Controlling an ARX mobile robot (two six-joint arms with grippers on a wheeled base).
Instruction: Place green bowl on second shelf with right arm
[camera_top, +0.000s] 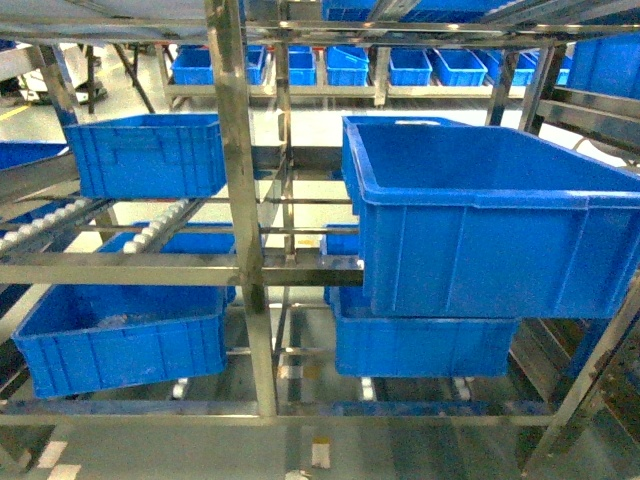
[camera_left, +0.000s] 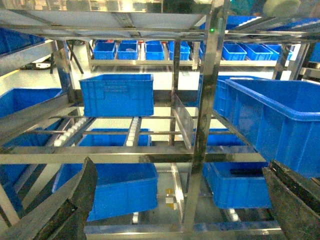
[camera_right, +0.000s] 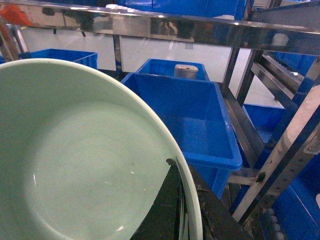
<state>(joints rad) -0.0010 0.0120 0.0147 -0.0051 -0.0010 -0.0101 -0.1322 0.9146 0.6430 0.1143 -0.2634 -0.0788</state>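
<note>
The pale mint-green bowl (camera_right: 75, 150) fills the left of the right wrist view, tilted with its smooth inside facing the camera. My right gripper (camera_right: 182, 169) is shut on the bowl's rim, one black finger (camera_right: 162, 210) inside and the other outside. Beyond the bowl and lower stands a deep blue bin (camera_right: 192, 120) on a steel rack tier. In the head view a large deep blue bin (camera_top: 480, 220) sits on the second shelf at right; neither the bowl nor either gripper shows there. My left gripper (camera_left: 181, 167) is open with nothing in it, facing the rack.
Shiny steel uprights (camera_top: 240, 200) and crossbars (camera_right: 165, 27) frame the rack. More blue bins sit at upper left (camera_top: 145, 155), lower left (camera_top: 120, 340) and lower right (camera_top: 420, 345). A perforated upright (camera_right: 280, 155) slants at the right of the bowl. A grey cylinder (camera_right: 186, 71) sits in a farther bin.
</note>
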